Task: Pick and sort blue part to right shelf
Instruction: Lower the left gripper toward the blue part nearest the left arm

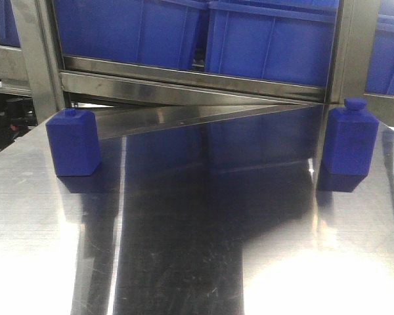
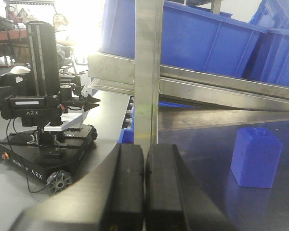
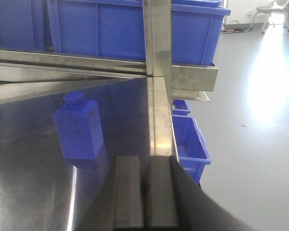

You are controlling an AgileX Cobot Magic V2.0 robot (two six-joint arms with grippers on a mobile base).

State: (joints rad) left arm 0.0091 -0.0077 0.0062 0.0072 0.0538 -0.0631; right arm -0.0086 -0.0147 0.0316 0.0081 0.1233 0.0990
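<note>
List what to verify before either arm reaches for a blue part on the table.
1. Both blue parts upright on the table: left part, right part - ok.
2. Left jaws open: shut, empty - not ok.
3. Right jaws open: shut, empty - not ok.
4. Right jaws aimed at the right part: they face the shelf post, and the part sits off to the side - not ok.
5. Nothing lying between jaws and parts - ok.
6. Drop spot: only blue bins show above - cannot tell.
</note>
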